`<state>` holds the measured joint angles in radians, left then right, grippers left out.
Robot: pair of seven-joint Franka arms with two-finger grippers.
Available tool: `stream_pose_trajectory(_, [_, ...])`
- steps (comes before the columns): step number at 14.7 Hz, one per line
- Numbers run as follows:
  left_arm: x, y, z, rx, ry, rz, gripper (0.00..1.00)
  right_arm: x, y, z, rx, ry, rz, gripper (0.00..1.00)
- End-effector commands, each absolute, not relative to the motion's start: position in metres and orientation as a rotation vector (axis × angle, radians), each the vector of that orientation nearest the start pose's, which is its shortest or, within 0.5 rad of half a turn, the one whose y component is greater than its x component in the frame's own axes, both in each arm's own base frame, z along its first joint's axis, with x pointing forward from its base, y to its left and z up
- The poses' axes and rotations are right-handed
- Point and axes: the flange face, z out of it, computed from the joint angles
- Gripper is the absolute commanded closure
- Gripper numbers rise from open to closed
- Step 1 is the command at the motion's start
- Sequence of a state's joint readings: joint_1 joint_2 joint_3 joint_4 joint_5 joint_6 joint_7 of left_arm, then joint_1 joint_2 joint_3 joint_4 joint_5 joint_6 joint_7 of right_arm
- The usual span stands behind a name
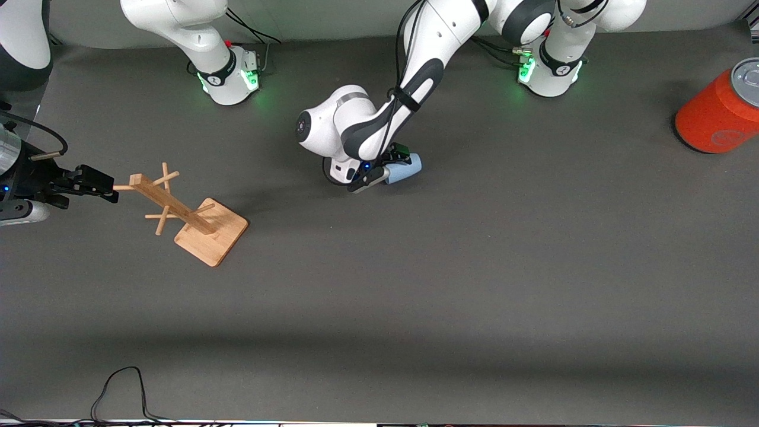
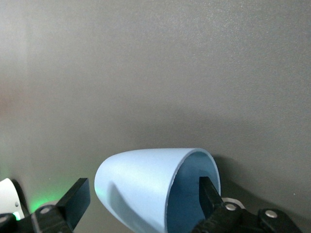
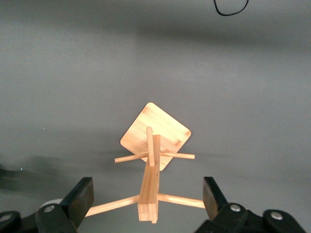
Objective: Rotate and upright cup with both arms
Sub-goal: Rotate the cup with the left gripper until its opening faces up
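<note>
The light blue cup (image 1: pixel 407 167) lies on its side on the grey table, between the two arm bases and a little nearer the front camera. My left gripper (image 1: pixel 382 169) is low at the cup and open. In the left wrist view the cup (image 2: pixel 138 182) lies between the fingers: one fingertip (image 2: pixel 208 194) is inside the cup's mouth, the other (image 2: pixel 77 199) stands apart from the rounded base. My right gripper (image 1: pixel 110 188) is open at the right arm's end of the table; its fingers (image 3: pixel 82 196) are above the top of a wooden peg stand (image 3: pixel 151 184) without touching it.
The wooden peg stand (image 1: pixel 178 206) stands on a square base (image 1: pixel 212 232) toward the right arm's end. A large orange can (image 1: pixel 718 111) with a grey lid lies at the left arm's end. A black cable (image 1: pixel 118 385) lies at the table's front edge.
</note>
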<state>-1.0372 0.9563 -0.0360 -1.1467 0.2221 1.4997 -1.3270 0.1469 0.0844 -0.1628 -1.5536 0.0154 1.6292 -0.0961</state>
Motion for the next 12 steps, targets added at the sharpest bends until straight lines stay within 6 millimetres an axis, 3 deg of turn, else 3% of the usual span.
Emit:
stream_pose_trajectory(1, [0.3529,-0.5902,0.1892,-2.471,-0.295,0.038,0.0,0.5831,-0.0046,0.5985,-3.139,-0.157,0.006,0.0])
stream_pose_trajectory(11, [0.3503,-0.5812,0.1882,-2.414,-0.295,0.053,0.0,0.5821,-0.003,0.6039,-3.139,-0.154,-0.016,0.0])
stream_pose_trajectory(12, [0.3503,-0.5812,0.1882,-2.414,-0.293,0.054,0.07,0.5816,-0.0031,0.6047,-3.139,-0.157,-0.018,0.0])
